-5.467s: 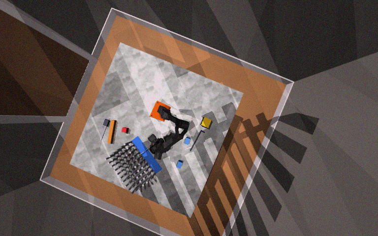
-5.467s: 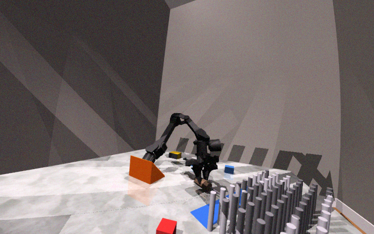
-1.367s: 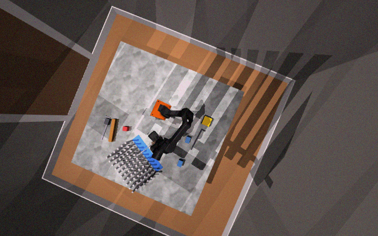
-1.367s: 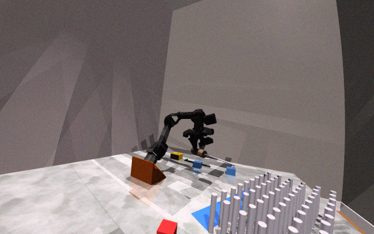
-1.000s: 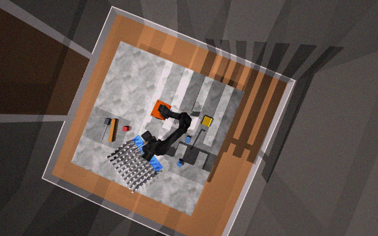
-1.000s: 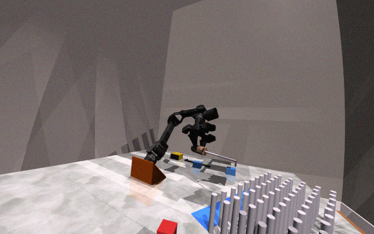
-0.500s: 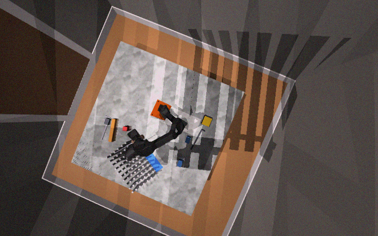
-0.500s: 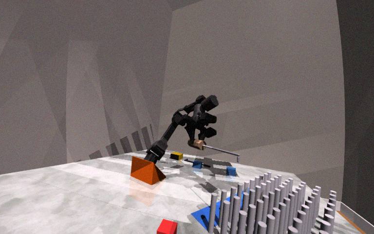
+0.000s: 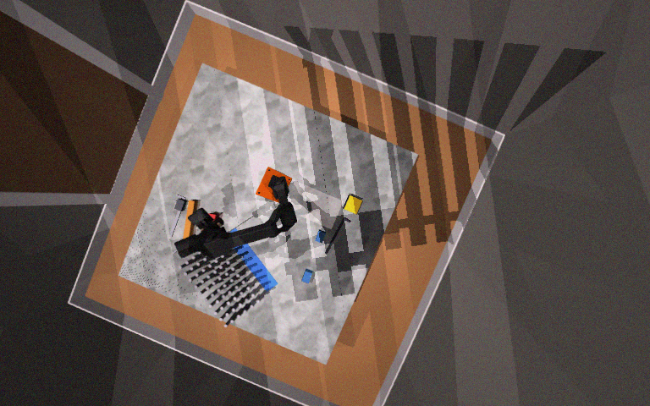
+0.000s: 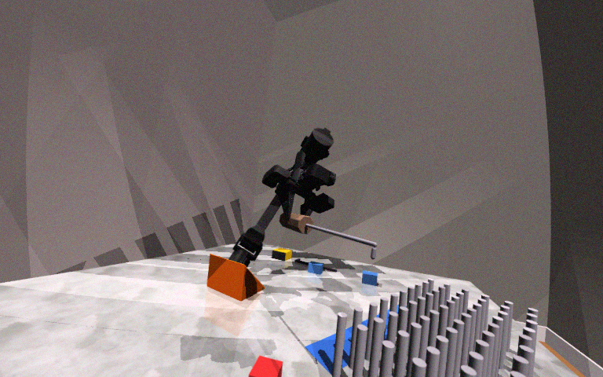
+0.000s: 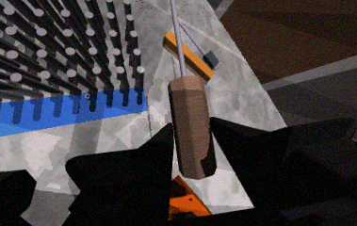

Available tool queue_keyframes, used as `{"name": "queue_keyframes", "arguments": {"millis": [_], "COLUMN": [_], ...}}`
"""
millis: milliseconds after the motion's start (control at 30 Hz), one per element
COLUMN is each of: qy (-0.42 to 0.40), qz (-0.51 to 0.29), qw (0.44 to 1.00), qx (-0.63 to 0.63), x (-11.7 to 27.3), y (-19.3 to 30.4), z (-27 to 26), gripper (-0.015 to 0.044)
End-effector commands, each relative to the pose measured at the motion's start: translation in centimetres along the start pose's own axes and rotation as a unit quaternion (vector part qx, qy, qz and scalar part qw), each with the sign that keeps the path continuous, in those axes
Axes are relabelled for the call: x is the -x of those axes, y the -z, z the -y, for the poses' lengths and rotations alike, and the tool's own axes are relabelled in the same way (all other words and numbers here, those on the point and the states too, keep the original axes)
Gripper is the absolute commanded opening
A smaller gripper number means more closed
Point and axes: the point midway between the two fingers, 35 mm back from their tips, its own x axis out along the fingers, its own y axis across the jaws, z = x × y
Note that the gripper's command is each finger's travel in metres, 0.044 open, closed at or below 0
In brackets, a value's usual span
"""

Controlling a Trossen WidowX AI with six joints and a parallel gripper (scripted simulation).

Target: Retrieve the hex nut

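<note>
Spacers [image 9: 225,289] [image 10: 415,338] [image 11: 45,75] bar the way (narrow gaps between).

Grey walls [image 10: 155,140] round my table, pale slanting light bands, barred shadows, mottled grey-white top [image 9: 298,321] [image 10: 85,317], orange-brown surround [image 9: 132,241], dark brown patch beyond [image 9: 41,125] [image 11: 307,42].

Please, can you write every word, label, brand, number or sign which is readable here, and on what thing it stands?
None: no readable text on the wooden handle, the blue strip or the yellow block.
</note>
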Motion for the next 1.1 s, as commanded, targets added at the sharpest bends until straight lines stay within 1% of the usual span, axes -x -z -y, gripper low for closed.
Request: {"name": "queue_keyframes", "arguments": {"millis": [0,233,533,1067], "qy": [-0.003,-0.012,-0.027,-0.056], "qz": [-0.001,-0.006,-0.009,0.003], "qw": [1.0,1.0,0.999,0.995], "qx": [0.012,0.023,0.033,0.082], "x": [-0.3,-1.4,-3.1,-6.6], "y": [-0.6,-1.0,-0.4,3.4], "z": [2.6,7.4,13.9,24.9], "gripper": [0.0,0.0,0.0,0.0]}}
